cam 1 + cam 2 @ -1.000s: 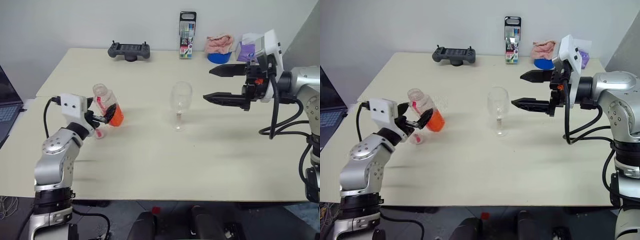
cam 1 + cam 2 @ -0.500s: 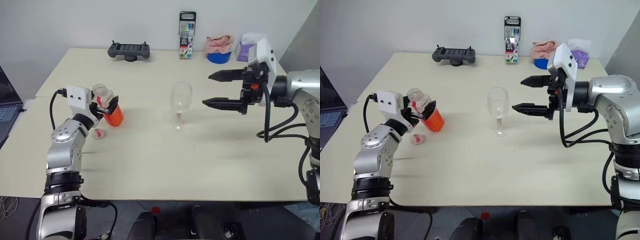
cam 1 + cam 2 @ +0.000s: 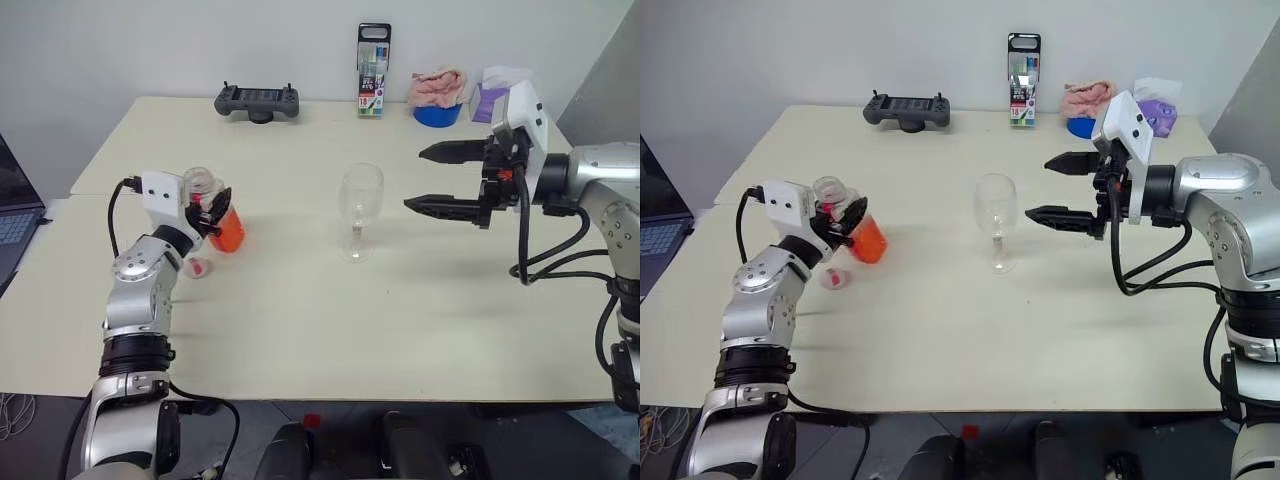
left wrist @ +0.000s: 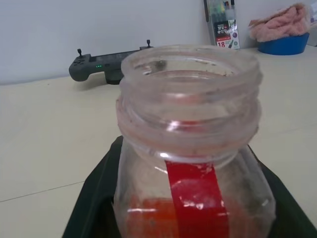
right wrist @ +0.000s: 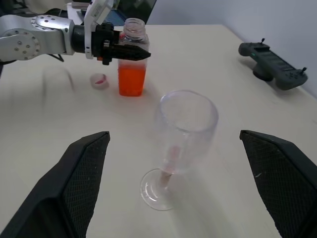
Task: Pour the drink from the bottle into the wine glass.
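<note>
Bottle (image 3: 214, 210) stands uncapped, pinched by the left fingers (image 5: 130, 51); right fingers (image 3: 445, 178) spread beside the wine glass (image 3: 360, 208).

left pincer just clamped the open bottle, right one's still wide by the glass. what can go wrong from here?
1. The small clear plastic bottle is uncapped and gripped high near the neck by the left pincer; the orange-red drink could slosh out.
2. The open right pincer could tip the clear stemmed wine glass.
</note>
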Controlling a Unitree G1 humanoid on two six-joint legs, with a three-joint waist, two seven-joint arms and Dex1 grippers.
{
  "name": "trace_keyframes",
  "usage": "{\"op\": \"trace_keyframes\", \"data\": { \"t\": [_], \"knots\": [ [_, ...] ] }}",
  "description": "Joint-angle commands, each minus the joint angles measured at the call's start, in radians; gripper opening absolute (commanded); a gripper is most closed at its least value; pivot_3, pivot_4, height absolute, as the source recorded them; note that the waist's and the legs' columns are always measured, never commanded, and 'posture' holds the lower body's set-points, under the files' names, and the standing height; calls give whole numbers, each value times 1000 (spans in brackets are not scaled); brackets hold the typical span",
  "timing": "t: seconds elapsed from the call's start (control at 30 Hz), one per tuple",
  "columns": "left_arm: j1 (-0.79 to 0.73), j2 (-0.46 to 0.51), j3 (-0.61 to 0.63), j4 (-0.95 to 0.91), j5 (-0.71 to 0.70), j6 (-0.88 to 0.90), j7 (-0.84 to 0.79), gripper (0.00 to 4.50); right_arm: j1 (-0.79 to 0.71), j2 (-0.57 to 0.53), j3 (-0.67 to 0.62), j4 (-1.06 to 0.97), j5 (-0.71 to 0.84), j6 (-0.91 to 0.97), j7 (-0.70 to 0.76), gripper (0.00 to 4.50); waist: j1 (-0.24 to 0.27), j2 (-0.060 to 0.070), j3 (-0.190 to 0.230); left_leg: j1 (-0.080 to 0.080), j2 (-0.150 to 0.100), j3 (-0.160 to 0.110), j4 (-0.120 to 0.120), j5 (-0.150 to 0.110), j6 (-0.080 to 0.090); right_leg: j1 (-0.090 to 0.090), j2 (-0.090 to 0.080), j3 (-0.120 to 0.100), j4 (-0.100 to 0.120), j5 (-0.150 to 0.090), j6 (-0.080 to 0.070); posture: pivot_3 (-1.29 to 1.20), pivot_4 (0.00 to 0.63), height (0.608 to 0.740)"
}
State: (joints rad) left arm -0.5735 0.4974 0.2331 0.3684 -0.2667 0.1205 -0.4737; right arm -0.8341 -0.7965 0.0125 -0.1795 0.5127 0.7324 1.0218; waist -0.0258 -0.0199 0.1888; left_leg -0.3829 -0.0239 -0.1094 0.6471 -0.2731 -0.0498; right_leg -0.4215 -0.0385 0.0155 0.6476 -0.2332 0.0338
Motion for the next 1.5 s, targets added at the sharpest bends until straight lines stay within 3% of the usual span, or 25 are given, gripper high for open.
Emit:
{"op": "trace_keyframes", "data": {
  "t": [0.03, 0.2, 0.43, 0.73, 1.2, 1.5],
  "knots": [
    [-72, 30, 5, 4, 8, -43, -23, 1796, 61, 15, -88, -62, 0, -60, -61, 4500, 0, 0, 0, 0, 0, 0, 0, 0, 0, 0, 0, 0, 0, 0, 0, 0, 150, 740],
    [-171, 74, -77, 15, 79, -68, -100, 1787, 216, 23, -159, -147, 5, -113, -111, 4500, 3, -1, 0, -1, -1, 0, 0, 1, -2, 0, 0, 1, 0, 0, 0, 0, 150, 740],
    [-331, 97, -260, 75, 250, -243, -200, 1766, 399, -2, -257, -310, 208, 70, -137, 4500, 18, -1, 0, -1, -2, 1, 2, 0, -1, 1, 0, 1, 0, 0, 1, 0, 150, 740],
    [-511, 36, -383, 304, 408, -521, -169, 1764, 435, 42, -267, -340, 198, 42, -276, 4500, 13, -1, 0, -1, -1, 0, 10, 0, 1, 0, 2, 1, 9, 1, 1, 0, 150, 740],
    [-670, -17, -491, 507, 593, -735, -85, 1735, 431, 56, -259, -359, 199, 17, -352, 4500, 5, -2, 0, -1, -2, 0, 16, 0, 2, 1, 3, 2, 15, 1, 2, 0, 150, 740],
    [-714, 11, -562, 554, 751, -829, 52, 1734, 433, 60, -248, -356, 188, 4, -362, 4500, -1, -2, 0, -1, -2, 0, 16, 0, 2, 1, 3, 2, 15, 1, 2, 0, 150, 740]
  ]
}}
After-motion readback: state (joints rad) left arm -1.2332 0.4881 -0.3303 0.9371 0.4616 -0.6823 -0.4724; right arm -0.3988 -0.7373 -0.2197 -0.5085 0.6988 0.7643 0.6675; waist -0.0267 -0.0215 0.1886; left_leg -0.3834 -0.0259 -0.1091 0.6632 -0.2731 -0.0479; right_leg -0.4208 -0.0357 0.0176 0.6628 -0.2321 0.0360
